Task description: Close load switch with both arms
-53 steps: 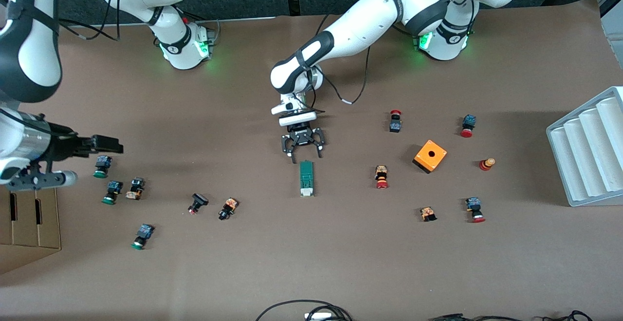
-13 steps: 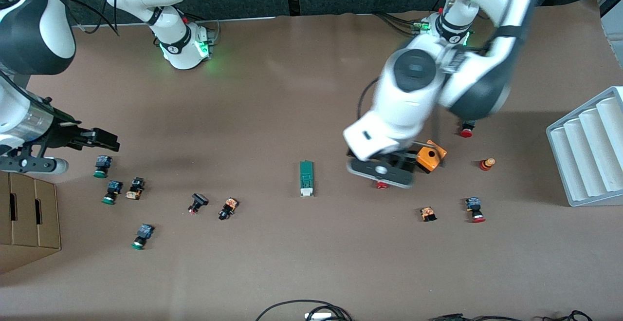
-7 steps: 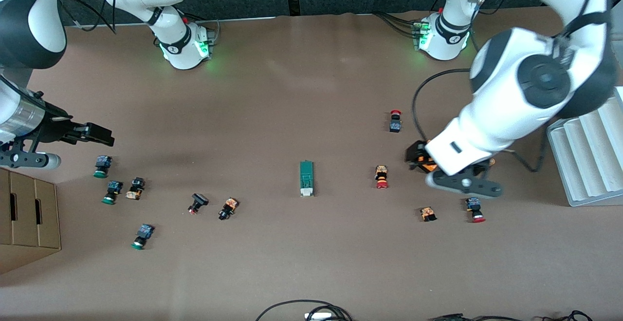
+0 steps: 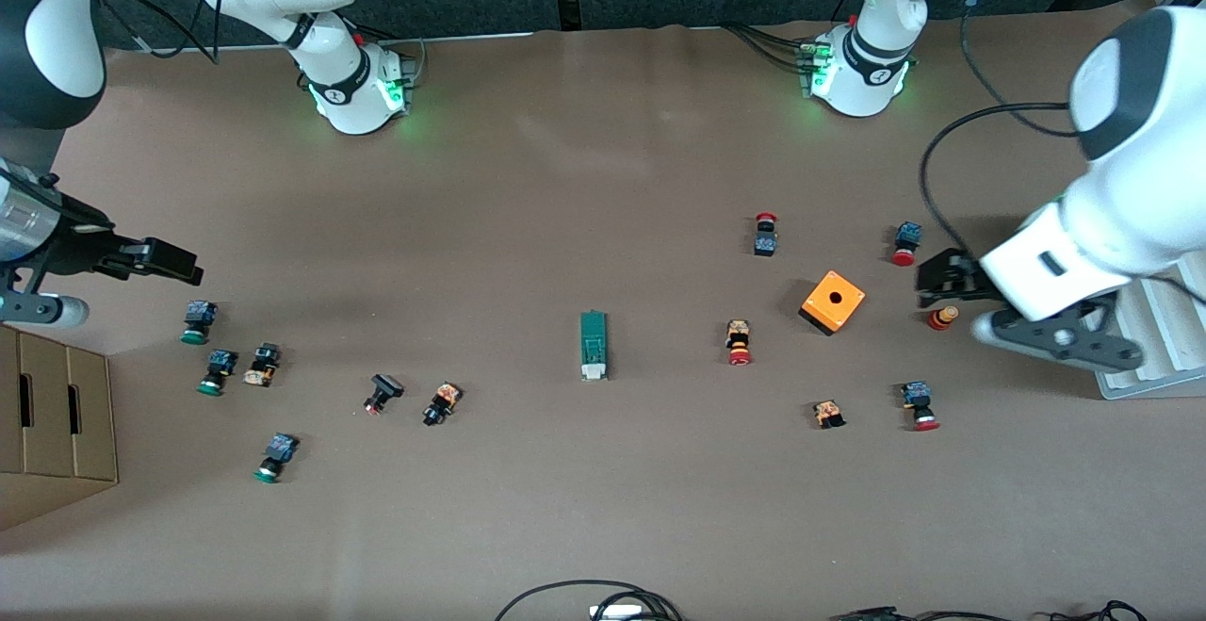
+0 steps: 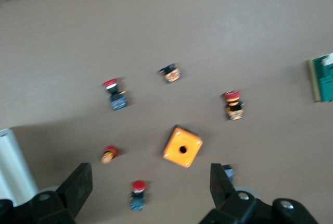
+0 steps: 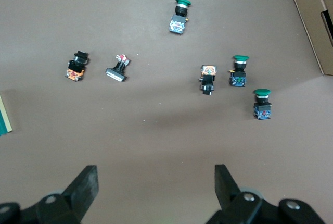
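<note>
The load switch [image 4: 594,345], a narrow dark-green block with a white end piece, lies alone at the middle of the table. Its edge shows in the left wrist view [image 5: 325,79] and in the right wrist view [image 6: 4,117]. My left gripper [image 4: 945,279] is open and empty, raised over the red-capped buttons beside the orange box [image 4: 833,302], well away from the switch; in its wrist view [image 5: 150,177] the jaws stand wide apart. My right gripper [image 4: 174,263] is open and empty, raised over the table by the green-capped buttons; its wrist view [image 6: 156,177] shows bare table between the jaws.
Red-capped push-buttons [image 4: 739,342] lie scattered round the orange box [image 5: 182,146]. Green-capped push-buttons [image 4: 197,322] lie at the right arm's end. A white ribbed rack [image 4: 1145,282] stands at the left arm's end, a cardboard box [image 4: 57,414] at the right arm's end.
The left arm has swung up and away from the load switch toward its own end of the table. The right gripper has drifted slightly toward its own end of the table. The switch has not moved.
</note>
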Available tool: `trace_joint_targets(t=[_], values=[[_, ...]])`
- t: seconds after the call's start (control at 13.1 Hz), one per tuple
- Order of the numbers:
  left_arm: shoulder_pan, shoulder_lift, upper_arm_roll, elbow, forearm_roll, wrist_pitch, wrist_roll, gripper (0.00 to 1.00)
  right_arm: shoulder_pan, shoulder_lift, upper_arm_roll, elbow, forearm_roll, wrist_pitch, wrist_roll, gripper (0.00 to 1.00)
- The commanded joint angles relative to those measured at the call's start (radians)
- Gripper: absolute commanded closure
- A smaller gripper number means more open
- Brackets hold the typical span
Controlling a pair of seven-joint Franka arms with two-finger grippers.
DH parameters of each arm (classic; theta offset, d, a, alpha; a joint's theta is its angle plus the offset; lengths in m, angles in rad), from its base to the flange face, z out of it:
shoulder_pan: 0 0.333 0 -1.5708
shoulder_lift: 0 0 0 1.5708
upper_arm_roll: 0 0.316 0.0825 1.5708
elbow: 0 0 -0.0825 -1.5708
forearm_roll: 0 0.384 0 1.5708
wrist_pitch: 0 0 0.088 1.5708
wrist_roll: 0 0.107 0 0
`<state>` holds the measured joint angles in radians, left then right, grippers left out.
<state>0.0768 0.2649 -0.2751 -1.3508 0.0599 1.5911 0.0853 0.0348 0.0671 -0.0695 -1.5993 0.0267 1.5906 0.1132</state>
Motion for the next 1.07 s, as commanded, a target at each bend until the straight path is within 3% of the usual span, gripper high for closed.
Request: trace_joint_targets(t=[0.0,0.38,0.99], values=[[-0.081,-0.119,0.167,-0.143,-0.047,0.016,0.059,0.00,0.000,0.005,0.005,0.015,0.012,-0.023,0.000,0.00],[-0.120,-0.259,0.287,-0.339,-0.077,0.072,0.054,0.00,0.004,-0.004,0.010,-0.027,0.010,0.032,-0.001,0.00],[-0.135,-0.253,0.287,-0.324,-0.049,0.061,0.044,0.00,-0.006,-0.015,0.005,-0.041,0.018,0.032,-0.012,0.00]])
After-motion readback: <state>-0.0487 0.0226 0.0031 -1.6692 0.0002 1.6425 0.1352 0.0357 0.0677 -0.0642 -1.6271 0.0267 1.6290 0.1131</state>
